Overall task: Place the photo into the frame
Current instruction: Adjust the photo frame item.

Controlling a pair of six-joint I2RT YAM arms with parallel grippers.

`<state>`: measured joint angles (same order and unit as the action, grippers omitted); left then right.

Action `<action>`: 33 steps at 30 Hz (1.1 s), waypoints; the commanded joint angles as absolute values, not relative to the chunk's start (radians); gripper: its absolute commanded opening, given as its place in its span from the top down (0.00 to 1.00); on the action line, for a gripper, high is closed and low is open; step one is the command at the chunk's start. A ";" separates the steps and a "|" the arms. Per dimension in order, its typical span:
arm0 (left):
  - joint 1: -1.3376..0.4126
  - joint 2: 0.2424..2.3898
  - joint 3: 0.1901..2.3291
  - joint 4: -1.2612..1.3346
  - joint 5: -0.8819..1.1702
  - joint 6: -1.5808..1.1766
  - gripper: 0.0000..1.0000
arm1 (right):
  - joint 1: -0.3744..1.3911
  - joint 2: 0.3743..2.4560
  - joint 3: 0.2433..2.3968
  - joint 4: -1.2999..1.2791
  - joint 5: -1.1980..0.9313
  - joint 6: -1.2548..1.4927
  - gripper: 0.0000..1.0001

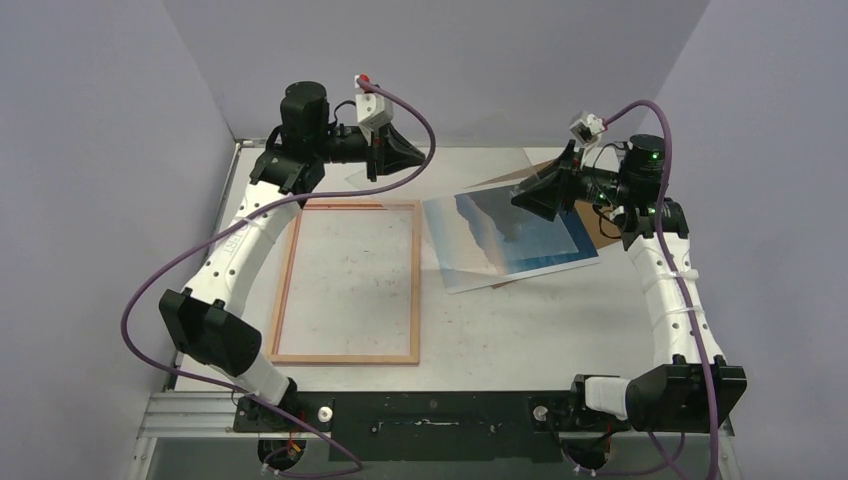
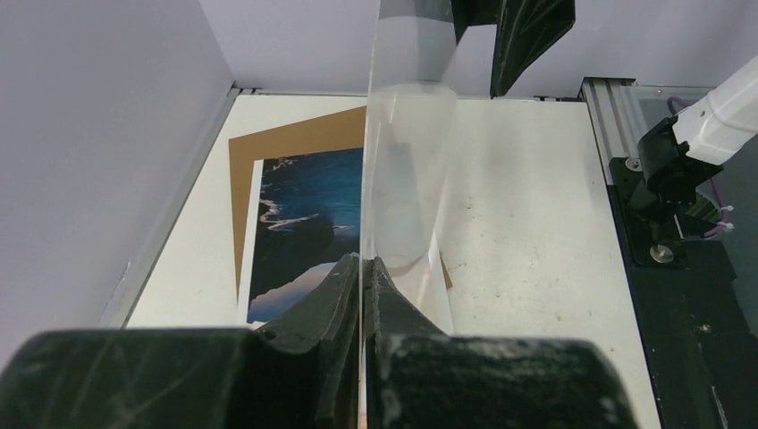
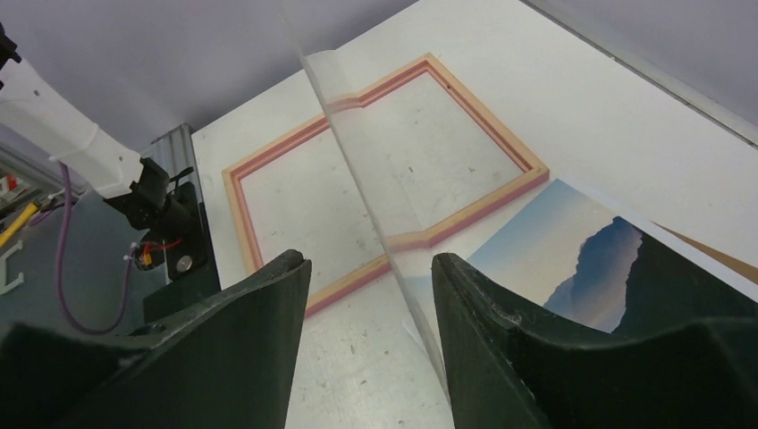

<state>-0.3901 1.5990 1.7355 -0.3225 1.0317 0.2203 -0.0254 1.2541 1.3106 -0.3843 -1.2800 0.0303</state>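
Note:
The photo [image 1: 505, 240], sea and mountains face up, lies right of centre on a brown backing board [image 1: 603, 218]. To its left the frame [image 1: 345, 358] lies flat, its opening showing bare table. My left gripper [image 1: 408, 156] is shut on the edge of a clear sheet [image 2: 407, 161], which hangs in the air across to my right gripper [image 1: 535, 196]. In the right wrist view that gripper [image 3: 371, 264] is open. The sheet's edge [image 3: 375, 161] passes between its fingers close to the right fingertip [image 3: 451, 268], above the frame [image 3: 240, 214] and photo [image 3: 554, 250].
Grey walls close in the table at the back and both sides. In the left wrist view the photo [image 2: 304, 223] and the backing board [image 2: 295, 138] lie near the wall. The right arm's base [image 2: 666, 179] sits on the black rail at the near edge.

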 commanded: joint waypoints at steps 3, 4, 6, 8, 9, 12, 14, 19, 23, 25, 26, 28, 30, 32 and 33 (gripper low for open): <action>-0.327 1.574 1.743 -0.153 1.119 0.149 1.00 | -0.028 1.253 1.307 -0.371 -1.400 -0.004 0.56; -0.320 1.575 1.740 -0.150 1.118 0.148 1.00 | -0.026 1.250 1.306 -0.370 -1.400 -0.001 0.59; -0.307 1.575 1.735 -0.139 1.121 0.144 1.00 | -0.025 1.244 1.308 -0.366 -1.402 0.000 0.66; -0.300 1.575 1.729 -0.121 1.124 0.130 1.00 | -0.022 1.236 1.307 -0.362 -1.396 0.020 0.75; -0.298 1.576 1.728 -0.109 1.126 0.119 1.00 | -0.019 1.233 1.308 -0.355 -1.388 0.037 0.86; -0.292 1.575 1.721 -0.054 1.142 0.078 1.00 | -0.016 1.219 1.307 -0.356 -1.348 0.053 1.00; -0.290 1.576 1.718 -0.025 1.147 0.053 1.00 | -0.013 1.214 1.311 -0.357 -1.344 0.055 1.00; -0.288 1.580 1.718 -0.014 1.097 0.028 1.00 | -0.009 1.196 1.321 -0.360 -1.332 0.057 1.00; -0.280 1.571 1.701 -0.045 1.028 0.052 0.56 | -0.007 1.177 1.328 -0.360 -1.315 0.061 1.00; -0.275 1.558 1.680 -0.048 0.970 0.067 0.37 | -0.006 1.167 1.332 -0.358 -1.302 0.064 1.00; -0.273 1.552 1.669 -0.046 0.922 0.064 0.31 | -0.006 1.164 1.335 -0.354 -1.291 0.071 1.00; -0.265 1.547 1.660 -0.070 0.838 0.079 0.24 | -0.006 1.152 1.346 -0.324 -1.249 0.112 1.00; -0.251 1.544 1.655 -0.097 0.754 0.099 0.22 | -0.006 1.144 1.355 -0.283 -1.236 0.153 1.00; -0.234 1.535 1.634 -0.093 0.694 0.107 0.20 | -0.006 1.137 1.362 -0.270 -1.209 0.166 1.00; -0.221 1.526 1.618 -0.081 0.665 0.106 0.19 | -0.006 1.136 1.362 -0.263 -1.198 0.169 1.00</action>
<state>-0.2615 1.5875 1.6489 -0.0940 0.8425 0.0784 -0.0105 1.1812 1.3033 -0.3775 -1.2514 0.1246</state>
